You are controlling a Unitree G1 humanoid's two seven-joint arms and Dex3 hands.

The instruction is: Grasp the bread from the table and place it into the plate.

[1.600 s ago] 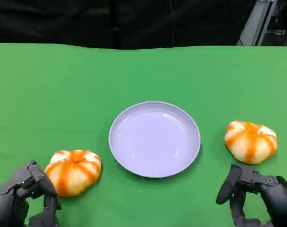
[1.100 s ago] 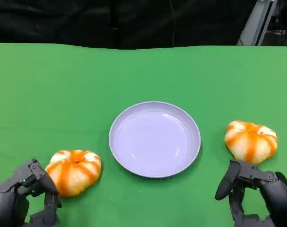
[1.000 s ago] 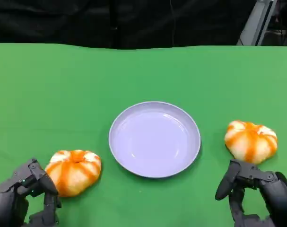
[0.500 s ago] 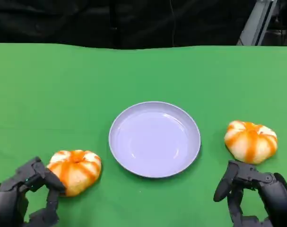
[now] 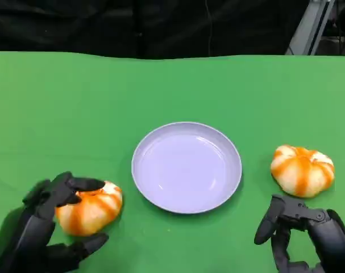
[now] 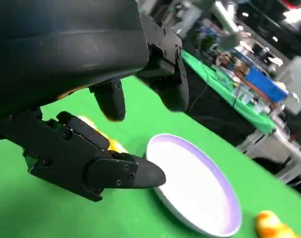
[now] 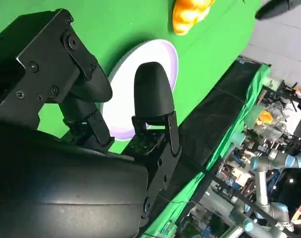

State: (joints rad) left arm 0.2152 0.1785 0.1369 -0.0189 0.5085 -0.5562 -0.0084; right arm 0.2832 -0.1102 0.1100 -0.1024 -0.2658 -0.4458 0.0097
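The left bread [image 5: 88, 207] lies on the green worktop [image 5: 172, 91], just left of the plate [image 5: 186, 167], and our left hand [image 5: 50, 227] is around it: fingers [image 5: 81, 184] over its top, another under its near edge, not yet closed in a firm grip as far as we can tell. The second bread [image 5: 302, 169] sits right of the plate, just beyond our right hand [image 5: 300, 236], which is spread and holds nothing.

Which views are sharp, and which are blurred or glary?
Head view: evenly lit and sharp, with soft glare on the plate. Left wrist view: fingers sharp, background clutter blurred. Right wrist view: black shell dark, the plate's rim bright.
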